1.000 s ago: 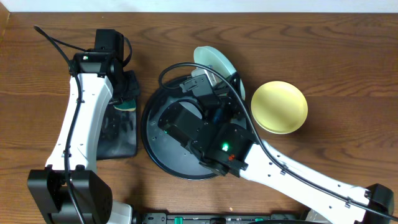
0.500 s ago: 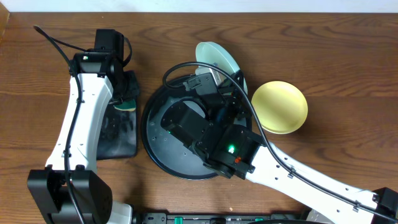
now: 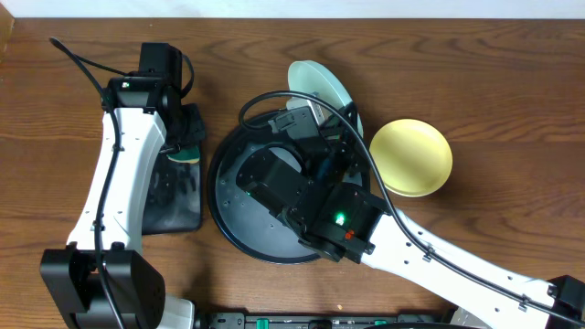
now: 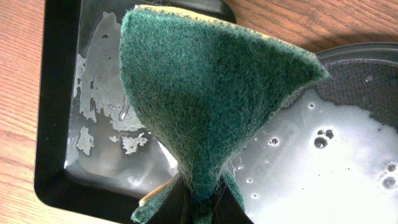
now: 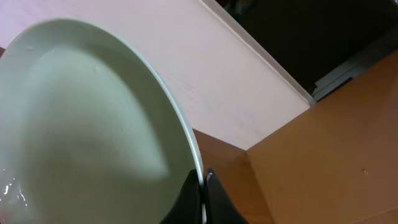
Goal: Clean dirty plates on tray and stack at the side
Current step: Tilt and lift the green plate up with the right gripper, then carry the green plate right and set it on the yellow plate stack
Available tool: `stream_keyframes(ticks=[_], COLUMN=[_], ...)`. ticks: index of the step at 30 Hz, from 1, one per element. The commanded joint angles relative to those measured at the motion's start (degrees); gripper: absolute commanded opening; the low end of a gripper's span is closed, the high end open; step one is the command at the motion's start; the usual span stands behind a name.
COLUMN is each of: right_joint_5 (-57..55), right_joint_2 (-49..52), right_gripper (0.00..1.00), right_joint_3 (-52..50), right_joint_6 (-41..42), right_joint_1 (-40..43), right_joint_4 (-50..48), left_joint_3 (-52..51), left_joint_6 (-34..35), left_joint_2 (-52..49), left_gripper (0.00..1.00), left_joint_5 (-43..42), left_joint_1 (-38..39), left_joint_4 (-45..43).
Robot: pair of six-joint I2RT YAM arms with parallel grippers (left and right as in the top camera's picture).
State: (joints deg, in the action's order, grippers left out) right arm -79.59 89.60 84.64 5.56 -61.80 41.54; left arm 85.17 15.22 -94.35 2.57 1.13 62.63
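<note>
Mint plate point(image 5: 93, 124) pinched at its rim by right fingers point(image 5: 211, 190); green sponge point(image 4: 205, 93) clamped in left fingers point(image 4: 179, 210)

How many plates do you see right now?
2: a mint plate tilted in the right end effector, a yellow plate on the table. The right arm may hide others.

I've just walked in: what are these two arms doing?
The right gripper pinches a pale mint plate by its rim, tilted up at the far edge of the round black tray. The left gripper holds a green sponge above a wet rectangular tray. A yellow plate lies beside the round tray.
</note>
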Motion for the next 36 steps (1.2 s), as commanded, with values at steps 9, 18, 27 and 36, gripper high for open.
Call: stream_keyframes(ticks=[9, 18, 27, 36], right_joint_5=[-0.48, 7.80, 46.14, 91.19], right_joint_2=[-1.42, -1.42, -0.90, -1.44], right_gripper=[0.01, 0.01, 0.01, 0.01], right_joint_3=[0.44, 0.42, -1.49, -1.33], right_joint_6=[-0.09, 0.11, 7.32, 7.26], right_joint_1=[-0.48, 0.28, 11.58, 31.54], right_joint_4=[-0.70, 0.44, 4.92, 4.20], left_joint_3=[0.92, 0.92, 0.92, 0.92], left_joint_6=[0.55, 0.55, 0.55, 0.55], left_joint_2=[0.04, 0.04, 0.04, 0.04], left_gripper=[0.08, 0.07, 0.08, 0.07], left_joint_5=[0.92, 0.90, 0.92, 0.90], left_joint_1=[-0.20, -0.20, -0.20, -0.20], left_joint_4=[0.11, 0.11, 0.11, 0.11])
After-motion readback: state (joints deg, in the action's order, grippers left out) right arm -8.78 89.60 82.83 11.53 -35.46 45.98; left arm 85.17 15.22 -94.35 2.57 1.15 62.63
